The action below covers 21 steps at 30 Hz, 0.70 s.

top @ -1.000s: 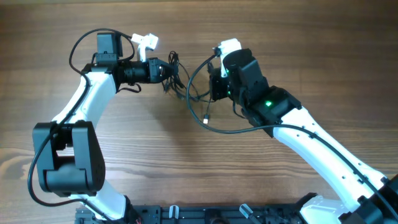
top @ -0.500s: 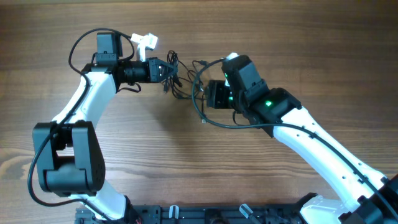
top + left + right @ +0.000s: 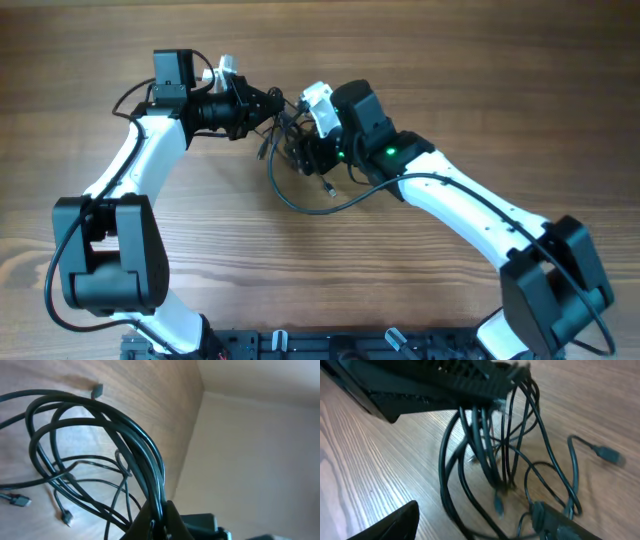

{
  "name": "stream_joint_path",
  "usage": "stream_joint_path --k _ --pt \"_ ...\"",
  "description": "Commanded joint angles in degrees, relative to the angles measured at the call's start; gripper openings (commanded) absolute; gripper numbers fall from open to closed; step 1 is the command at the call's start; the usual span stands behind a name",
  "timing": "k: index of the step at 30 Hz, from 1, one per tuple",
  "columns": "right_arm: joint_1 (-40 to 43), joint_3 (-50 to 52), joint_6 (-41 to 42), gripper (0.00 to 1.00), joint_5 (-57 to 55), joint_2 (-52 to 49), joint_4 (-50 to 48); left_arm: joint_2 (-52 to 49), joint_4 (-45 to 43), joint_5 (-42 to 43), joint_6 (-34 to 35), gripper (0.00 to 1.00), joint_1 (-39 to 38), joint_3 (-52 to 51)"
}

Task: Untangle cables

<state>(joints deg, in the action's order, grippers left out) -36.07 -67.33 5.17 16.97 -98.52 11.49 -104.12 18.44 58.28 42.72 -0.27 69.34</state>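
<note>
The cables (image 3: 285,128) are a bunch of thin black wires looped together between my two grippers. My left gripper (image 3: 268,108) is shut on several strands; in the left wrist view its fingers (image 3: 172,522) pinch the cables (image 3: 100,435), which hang over the wood with small plug tips (image 3: 17,501) lying loose. My right gripper (image 3: 300,158) sits just right of the bunch. In the right wrist view it (image 3: 477,517) stands open, jaws wide apart, with the cables (image 3: 485,460) dangling between them and one strand against the right finger (image 3: 560,522).
The wooden table (image 3: 450,60) runs all around the arms. The left arm's black gripper body (image 3: 435,385) hangs just left of the right gripper's fingers. Thicker black cables belonging to the arms run along both wrists.
My right gripper has opened and swung left, up against the bunch. The left wrist has turned, still gripping its strands.
</note>
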Motion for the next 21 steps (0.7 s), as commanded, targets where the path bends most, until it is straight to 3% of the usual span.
stream_joint_path --k 1,3,4,5,6,7,10,11,12,13,15,16,18,21 --pt "-1.60 -0.46 -2.21 0.74 0.92 -2.43 -1.44 -0.68 0.42 0.37 7.69 0.04 0.11 0.00" --pt "-1.88 -0.46 -2.21 0.72 0.70 -3.34 -1.79 -0.68 0.66 0.37 8.83 0.04 0.11 0.00" --pt "-1.90 -0.46 -2.21 0.65 0.66 -4.02 -1.81 -0.68 0.66 0.37 8.83 0.04 0.11 0.00" --pt "-1.90 -0.46 -2.14 0.49 -0.09 -4.15 -1.79 -0.68 0.63 0.33 8.79 0.04 0.11 0.00" --pt "-1.90 -0.46 -2.08 0.17 -1.86 -4.17 -1.84 -0.68 0.63 0.20 8.74 0.04 0.11 0.00" --pt "-1.84 -0.48 -1.42 0.04 -3.23 -3.89 -1.86 -0.68 0.66 -1.11 8.72 0.04 0.11 0.00" --pt "-1.20 -0.48 2.71 0.04 -3.56 -1.38 -1.95 -0.68 0.68 -8.33 5.20 0.04 0.11 0.00" --pt "-1.01 -0.48 4.28 0.04 -3.32 -0.02 -2.01 -0.68 0.90 -11.61 2.21 0.12 0.11 0.00" --pt "-0.74 -0.48 5.60 0.04 -2.86 1.44 -2.03 -0.68 1.36 -14.16 -0.96 0.45 0.13 0.00" --pt "-0.28 -0.48 6.29 0.04 -1.97 2.99 -1.97 -0.68 1.90 -16.63 -6.01 0.69 0.15 0.00" --pt "0.13 -0.48 9.11 0.04 -0.39 5.11 -2.08 -0.68 2.80 -17.22 -16.79 1.00 0.15 0.00" --pt "0.15 -0.48 10.80 0.04 0.37 5.99 -2.32 -0.68 3.85 -17.16 -21.88 1.00 0.17 0.00" --pt "0.17 -0.48 13.68 0.04 2.12 6.73 -2.93 -0.68 5.09 -17.05 -25.49 1.00 0.37 0.00" --pt "1.64 -0.48 17.70 0.04 10.73 7.15 -5.27 -0.66 6.01 -16.76 -25.97 1.00 2.08 0.00"
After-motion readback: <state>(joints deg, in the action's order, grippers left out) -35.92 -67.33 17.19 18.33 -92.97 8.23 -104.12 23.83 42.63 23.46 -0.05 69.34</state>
